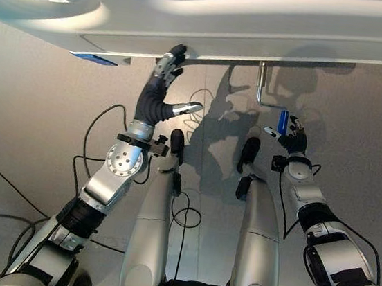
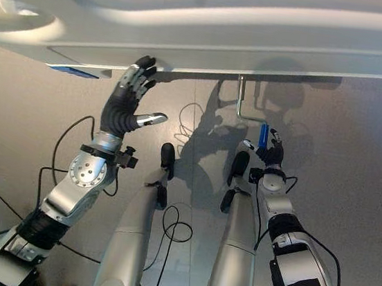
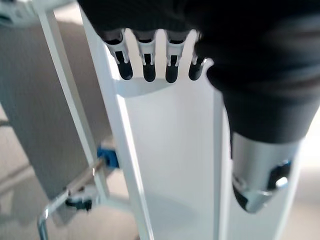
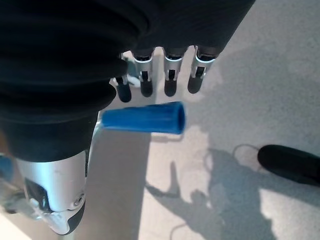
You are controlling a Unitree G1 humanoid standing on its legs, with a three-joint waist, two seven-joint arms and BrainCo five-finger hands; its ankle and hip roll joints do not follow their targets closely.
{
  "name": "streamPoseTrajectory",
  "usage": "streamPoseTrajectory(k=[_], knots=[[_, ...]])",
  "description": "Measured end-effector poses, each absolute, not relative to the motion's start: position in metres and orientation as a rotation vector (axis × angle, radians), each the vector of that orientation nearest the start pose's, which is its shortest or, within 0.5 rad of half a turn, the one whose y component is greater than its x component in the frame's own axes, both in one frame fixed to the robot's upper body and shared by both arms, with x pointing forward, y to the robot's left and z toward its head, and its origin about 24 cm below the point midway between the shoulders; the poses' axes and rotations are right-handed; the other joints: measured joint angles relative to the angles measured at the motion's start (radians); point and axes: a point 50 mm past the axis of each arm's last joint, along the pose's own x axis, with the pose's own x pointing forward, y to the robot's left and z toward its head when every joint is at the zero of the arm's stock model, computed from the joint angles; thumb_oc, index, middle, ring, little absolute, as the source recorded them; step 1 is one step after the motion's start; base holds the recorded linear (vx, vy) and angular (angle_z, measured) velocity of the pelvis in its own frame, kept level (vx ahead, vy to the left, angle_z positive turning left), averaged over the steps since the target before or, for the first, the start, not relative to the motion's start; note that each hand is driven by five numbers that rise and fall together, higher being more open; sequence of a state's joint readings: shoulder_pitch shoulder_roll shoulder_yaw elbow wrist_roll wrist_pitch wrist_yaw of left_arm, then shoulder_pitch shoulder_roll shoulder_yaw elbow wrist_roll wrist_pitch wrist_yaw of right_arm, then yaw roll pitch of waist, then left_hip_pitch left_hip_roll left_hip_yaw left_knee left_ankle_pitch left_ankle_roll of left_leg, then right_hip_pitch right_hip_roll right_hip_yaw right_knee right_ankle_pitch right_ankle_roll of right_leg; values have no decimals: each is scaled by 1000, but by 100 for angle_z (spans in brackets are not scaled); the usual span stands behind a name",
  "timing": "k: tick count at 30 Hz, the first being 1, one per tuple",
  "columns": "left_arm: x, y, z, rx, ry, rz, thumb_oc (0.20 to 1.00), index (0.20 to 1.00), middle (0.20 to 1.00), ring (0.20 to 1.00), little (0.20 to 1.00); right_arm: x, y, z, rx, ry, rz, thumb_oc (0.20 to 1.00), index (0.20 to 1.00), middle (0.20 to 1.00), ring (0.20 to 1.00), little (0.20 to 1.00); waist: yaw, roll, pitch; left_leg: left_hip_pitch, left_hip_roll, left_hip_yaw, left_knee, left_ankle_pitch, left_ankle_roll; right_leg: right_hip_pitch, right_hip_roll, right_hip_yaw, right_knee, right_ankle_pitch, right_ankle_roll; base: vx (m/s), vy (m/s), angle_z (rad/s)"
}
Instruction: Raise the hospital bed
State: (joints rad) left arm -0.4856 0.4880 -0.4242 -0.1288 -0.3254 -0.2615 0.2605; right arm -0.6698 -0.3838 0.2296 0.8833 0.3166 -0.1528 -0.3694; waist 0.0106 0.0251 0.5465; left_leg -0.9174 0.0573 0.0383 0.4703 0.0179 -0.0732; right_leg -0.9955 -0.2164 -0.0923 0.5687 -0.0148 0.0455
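The white footboard (image 1: 261, 26) of the hospital bed spans the top of the eye views. Under its middle hangs a metal crank (image 1: 260, 85) with a blue grip (image 1: 283, 121). My right hand (image 1: 294, 140) is right at that grip. In the right wrist view the blue grip (image 4: 142, 118) lies between the straight fingers (image 4: 170, 82) and the thumb, which is not closed on it. My left hand (image 1: 156, 100) is raised, open, its fingertips (image 3: 145, 65) against the footboard's lower edge. A small blue block on the frame appears in the left wrist view.
Blue corner pieces (image 1: 93, 58) sit under the footboard's ends. A white frame bar (image 3: 65, 100) runs under the bed. Grey floor (image 1: 361, 122) lies below and around the crank.
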Motion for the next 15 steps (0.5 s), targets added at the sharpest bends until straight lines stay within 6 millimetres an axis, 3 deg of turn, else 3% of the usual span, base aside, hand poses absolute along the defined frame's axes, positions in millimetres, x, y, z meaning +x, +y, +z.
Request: streamPoseTrajectory(k=[3, 15], knots=[[281, 105, 208, 64, -743, -337, 1000, 1000, 1000, 1000, 1000, 365, -221, 75, -201, 38, -343, 1000, 1000, 1000, 1000, 1000, 2, 0, 1, -63, 3, -11, 49, -8, -3, -59, 1, 1, 43, -8, -7, 0, 0, 0], [281, 102, 202, 61, -706, -336, 1000, 1000, 1000, 1000, 1000, 377, -215, 105, -197, -49, -329, 1000, 1000, 1000, 1000, 1000, 1, -2, 1, -146, 8, -17, 77, -10, -5, -140, 1, 1, 67, -6, -10, 2, -2, 0]])
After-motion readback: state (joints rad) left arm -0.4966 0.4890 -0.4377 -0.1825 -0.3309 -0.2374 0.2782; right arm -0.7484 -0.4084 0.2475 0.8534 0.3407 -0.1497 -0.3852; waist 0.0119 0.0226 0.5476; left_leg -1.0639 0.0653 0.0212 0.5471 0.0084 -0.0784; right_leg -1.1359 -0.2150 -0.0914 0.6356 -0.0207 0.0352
